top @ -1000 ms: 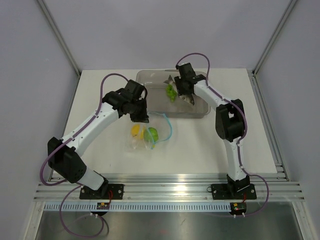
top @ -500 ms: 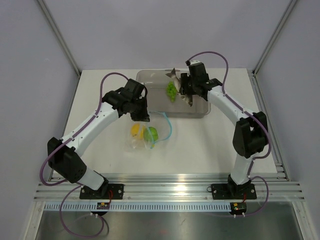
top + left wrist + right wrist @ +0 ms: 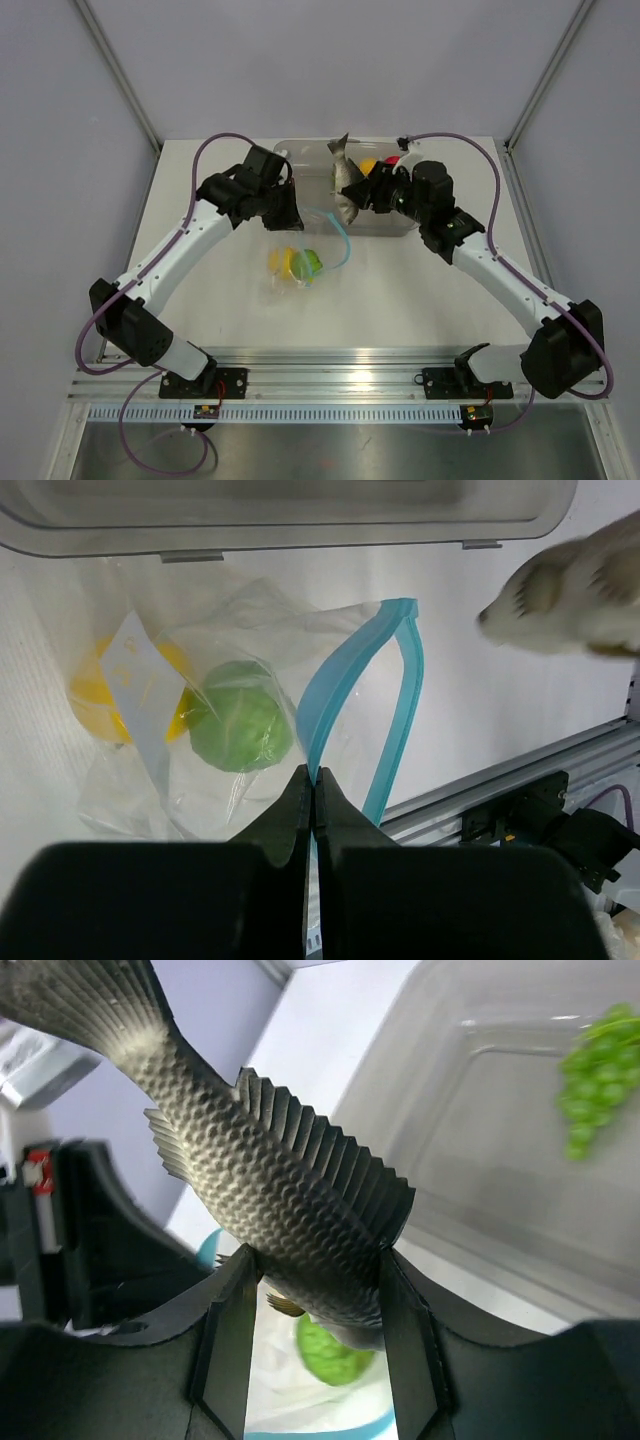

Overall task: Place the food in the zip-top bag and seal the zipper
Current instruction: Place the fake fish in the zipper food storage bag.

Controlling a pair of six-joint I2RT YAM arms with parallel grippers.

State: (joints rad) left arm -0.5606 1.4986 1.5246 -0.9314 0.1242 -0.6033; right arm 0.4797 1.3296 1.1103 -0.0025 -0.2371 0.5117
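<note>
The clear zip-top bag [image 3: 292,268] lies on the table with a yellow fruit [image 3: 275,261] and a green round fruit [image 3: 306,263] inside. My left gripper [image 3: 287,216] is shut on its teal zipper strip [image 3: 345,685] and holds the mouth open and raised; the jaws are closed on the strip in the left wrist view [image 3: 312,776]. My right gripper [image 3: 354,199] is shut on the grey-silver fish [image 3: 345,176], held head down beside the bag mouth. In the right wrist view the fish [image 3: 270,1180] sits between the fingers [image 3: 222,1340], with the green fruit [image 3: 335,1352] below.
The rigid grey-clear tray [image 3: 300,158] stands behind the bag, holding a yellow-orange fruit [image 3: 368,165] and a red fruit [image 3: 392,160]. The green grape bunch [image 3: 595,1075] lies in the tray [image 3: 480,1150]. The tray's front rim [image 3: 300,535] runs just beyond the bag.
My right arm has lifted the fish out of the tray and swung it left toward the bag mouth. My left gripper has shifted slightly, still holding the zipper strip.
</note>
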